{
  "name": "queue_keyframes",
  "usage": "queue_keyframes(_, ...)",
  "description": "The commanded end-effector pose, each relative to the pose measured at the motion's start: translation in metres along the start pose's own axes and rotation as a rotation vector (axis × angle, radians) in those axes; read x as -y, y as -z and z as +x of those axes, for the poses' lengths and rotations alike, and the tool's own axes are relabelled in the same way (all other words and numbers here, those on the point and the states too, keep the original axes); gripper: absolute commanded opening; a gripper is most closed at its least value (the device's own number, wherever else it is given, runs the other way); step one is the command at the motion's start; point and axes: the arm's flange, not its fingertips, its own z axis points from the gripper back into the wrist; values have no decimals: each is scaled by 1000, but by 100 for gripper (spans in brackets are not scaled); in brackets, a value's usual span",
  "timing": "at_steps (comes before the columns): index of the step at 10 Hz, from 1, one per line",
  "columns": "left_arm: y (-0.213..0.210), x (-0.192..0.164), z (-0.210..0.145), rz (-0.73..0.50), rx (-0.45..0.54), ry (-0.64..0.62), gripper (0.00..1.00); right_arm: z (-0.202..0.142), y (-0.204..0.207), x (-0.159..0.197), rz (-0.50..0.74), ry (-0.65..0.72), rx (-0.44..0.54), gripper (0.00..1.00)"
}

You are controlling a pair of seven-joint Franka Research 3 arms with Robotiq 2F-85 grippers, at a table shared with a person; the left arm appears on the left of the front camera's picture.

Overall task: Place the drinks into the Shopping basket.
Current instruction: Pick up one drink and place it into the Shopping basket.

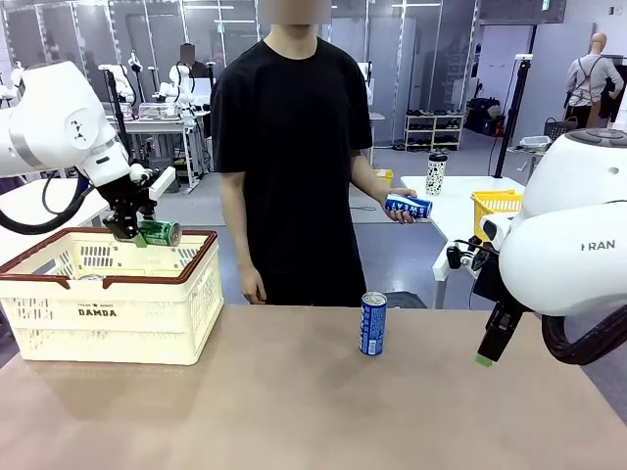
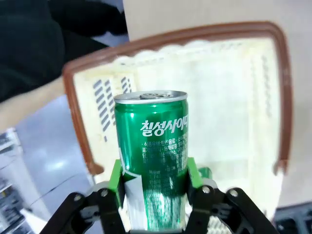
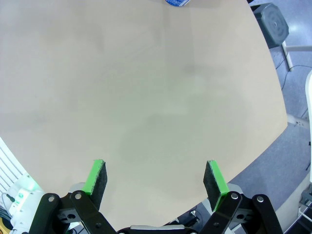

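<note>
While over Shopping basket (image 1: 147,315), green can (image 1: 160,232) gripped

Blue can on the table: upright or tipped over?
Upright: the blue can stands on its base on the table, top rim up.

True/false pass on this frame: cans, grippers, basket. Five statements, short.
1. The left gripper is shut on the green can. True.
2. The green can lies on the table. False: it is held over the Shopping basket.
3. The right gripper is open and empty. True.
4. The blue can on the table lies on its side. False: it stands upright.
5. The person holds another blue can. True.
</note>
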Motion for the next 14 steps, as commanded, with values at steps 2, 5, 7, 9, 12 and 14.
queue_keyframes(2, 18, 6, -4, 7, 90, 0, 58, 0, 0, 0, 0, 2, 0, 100)
queue_keyframes(5, 23, 3, -5, -23, 52, -10, 58, 0, 0, 0, 0, 2, 0, 100)
queue_keyframes(7, 23, 3, -5, -23, 52, -10, 58, 0, 0, 0, 0, 2, 0, 100)
queue_keyframes(9, 46, -10, -9, -140, 62, 7, 58, 0, 0, 0, 0, 2, 0, 100)
queue_keyframes(12, 83, -19, -36, -260, 129, -17, 58, 0, 0, 0, 0, 2, 0, 100)
queue_keyframes(14, 112, -21, -40, -291, 111, 11, 58, 0, 0, 0, 0, 2, 0, 100)
